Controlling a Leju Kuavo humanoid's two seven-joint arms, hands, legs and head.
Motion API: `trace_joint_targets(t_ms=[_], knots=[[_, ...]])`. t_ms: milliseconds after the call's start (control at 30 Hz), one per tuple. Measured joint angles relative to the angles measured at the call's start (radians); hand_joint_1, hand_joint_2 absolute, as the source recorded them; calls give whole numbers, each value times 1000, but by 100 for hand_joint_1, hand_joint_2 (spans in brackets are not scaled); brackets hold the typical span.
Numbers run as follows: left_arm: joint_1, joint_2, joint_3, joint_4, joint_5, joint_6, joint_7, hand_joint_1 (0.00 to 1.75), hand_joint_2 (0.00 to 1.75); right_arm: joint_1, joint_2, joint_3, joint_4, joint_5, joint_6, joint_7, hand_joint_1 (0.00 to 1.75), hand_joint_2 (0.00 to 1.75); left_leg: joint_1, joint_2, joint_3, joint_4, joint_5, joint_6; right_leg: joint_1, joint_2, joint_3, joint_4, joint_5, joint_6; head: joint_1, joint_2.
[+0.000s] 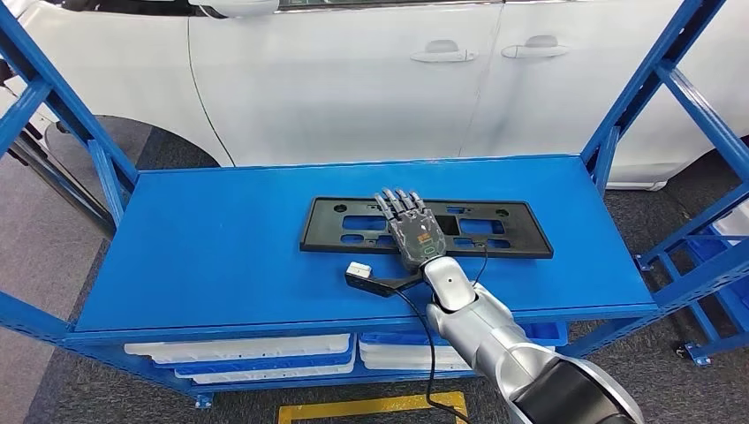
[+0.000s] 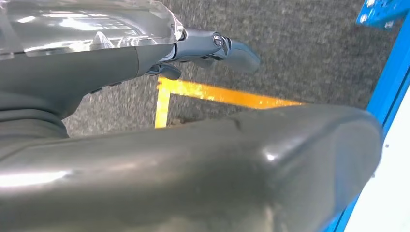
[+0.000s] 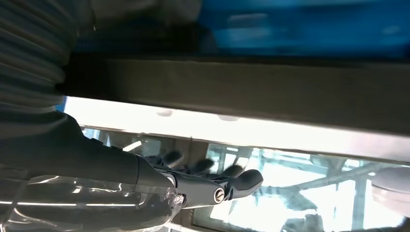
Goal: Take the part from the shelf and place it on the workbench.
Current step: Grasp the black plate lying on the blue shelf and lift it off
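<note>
We see the black part [image 1: 424,227] lying flat mid-shelf [image 1: 221,238], toward the back edge. Our right hand [image 1: 411,230] rests over its centre, fingers extended, gripping nothing. Left hand [image 2: 212,48] hangs above the floor; it's open and empty.

No legible text or labels anywhere

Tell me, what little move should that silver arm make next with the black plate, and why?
Probably curl the fingers to grip the part. The right hand lies flat, fingers straight and apart, over the middle of the black frame-shaped part, which lies flat on the blue shelf. Nothing is gripped yet, so the part cannot be lifted toward the workbench until the hand closes on it.
</note>
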Motion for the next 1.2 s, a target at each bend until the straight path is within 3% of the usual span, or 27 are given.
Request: trace_joint_targets(t_ms=[33, 133, 167, 200, 233, 267, 333, 367, 500, 567, 633, 667, 700, 733, 800, 867, 967, 1033, 1133, 1167, 1200], knots=[[0, 0, 0, 0, 0, 1, 0, 0, 0, -1, 0, -4, 1, 5, 4, 8, 175, 175, 0, 0, -15, 35, -23, -5, -3, -1, 2, -5, 3, -5, 0, 0], [0, 1, 0, 0, 0, 8, 2, 0, 0, -1, 0, -21, 9, 23, 22, 30, 175, 175, 4, 1, -104, 228, -115, -17, -4, -2, 1, -6, 4, -9, 0, 0], [0, 1, 0, 0, 0, 9, 3, 0, 0, 0, 0, -27, 12, 25, 28, 32, 175, 175, 5, 1, -123, 267, -122, -19, -4, -2, 1, -5, 3, -9, 0, 0], [0, 2, 0, 0, 0, 10, 3, 0, 0, 0, 0, -34, 14, 26, 32, 31, 175, 175, 6, 1, -122, 265, -109, -21, -4, -2, 1, -3, 2, -8, 0, 0], [-1, 3, 0, 0, 0, 10, 3, 0, 0, 0, 0, -41, 16, 26, 34, 29, 175, 175, 7, 1, -102, 223, -78, -22, -5, -1, 1, 0, 0, -6, 0, 0], [-2, 3, 0, 0, 0, 10, 3, 0, 0, -1, 0, -47, 17, 26, 35, 26, 175, 175, 9, 2, -67, 150, -40, -22, -5, -1, 2, 4, -3, -3, 0, 0], [-3, 4, 0, 1, 0, 9, 2, 0, 0, -3, 0, -61, 18, 28, 33, 22, 175, 175, 9, 2, -8, 28, 2, -15, -2, 1, 0, 14, -9, 6, 0, 0], [-4, 4, 0, 1, 0, 8, 1, 0, 0, -5, 0, -68, 19, 29, 31, 22, 175, 175, 8, 1, 4, 1, 6, -9, 0, 2, -2, 17, -11, 11, 0, 0], [-3, 3, 0, 1, -1, 7, -3, 0, 0, -6, 0, -89, 21, 31, 28, 15, 175, 175, 8, 1, 5, -7, 9, 20, -1, 4, -10, 32, -21, 31, 0, 0], [-5, 2, 0, 1, -2, 7, -5, 0, 0, -6, 0, -97, 21, 32, 28, 13, 175, 175, 9, 2, 4, -11, 14, 31, -5, 3, -49, 116, -73, 41, 0, 0], [-5, 2, 0, 1, -2, 7, -7, 0, 0, -5, 0, -102, 23, 32, 28, 9, 175, 175, 8, 2, 0, -10, 14, 35, -6, 3, -119, 259, -136, 46, 0, 0], [-5, 2, 0, 1, -2, 7, -7, 0, 0, -4, 0, -105, 24, 33, 28, 7, 175, 175, 7, 2, 0, -10, 14, 36, -6, 3, -143, 309, -149, 47, 0, 0], [-5, 2, 0, 1, -2, 7, -8, 0, 0, -4, 0, -107, 25, 35, 29, 3, 175, 175, 7, 1, 1, -10, 14, 36, -6, 3, -149, 319, -140, 46, 0, 0], [-5, 2, 0, 1, -2, 7, -9, 0, 0, -4, 0, -109, 26, 38, 29, -1, 175, 175, 7, 0, 3, -10, 14, 35, -6, 3, -134, 287, -113, 44, 0, 0], [-5, 2, 1, 1, -2, 7, -13, 0, 0, -6, 0, -114, 26, 45, 29, -8, 175, 175, 6, -2, 8, -10, 11, 32, -4, 3, -63, 141, -41, 34, 0, 0], [-5, 1, 1, 1, -1, 6, -24, 0, 0, -8, 1, -119, 26, 49, 26, -16, 175, 175, 2, -4, 7, -8, 9, 24, 1, 3, -16, 37, -8, 24, 0, 0], [-6, 1, 2, 0, 4, 2, -60, 0, 0, -9, 4, -132, 24, 45, 15, -42, 175, 175, 2, -3, 6, -11, 9, 8, 3, 3, -10, 15, -5, 12, 0, 0], [-6, 1, 2, 1, 6, -1, -86, 0, 0, -9, 7, -149, 13, 21, -6, -82, 175, 175, 1, -2, -5, 19, -16, -1, -3, 0, -4, 2, 2, -1, 0, 0], [-6, 3, 2, 0, 1, 0, -103, 0, 0, 11, 9, -189, -63, -69, -55, -194, 175, 175, 4, 0, -83, 198, -109, -10, -4, 0, 0, -3, 5, -10, 0, 0], [-5, 4, 2, 1, -1, 0, -105, 0, 0, 29, 8, -205, -116, -115, -64, -240, 175, 175, 5, 0, -107, 252, -126, -13, -3, 0, 0, -3, 4, -10, 0, 0], [-5, 5, 2, 1, -2, 0, -109, 0, 0, 55, 6, -221, -187, -176, -70, -293, 175, 175, 6, 0, -117, 273, -125, -15, -3, 1, 1, -1, 3, -9, 0, 0]])
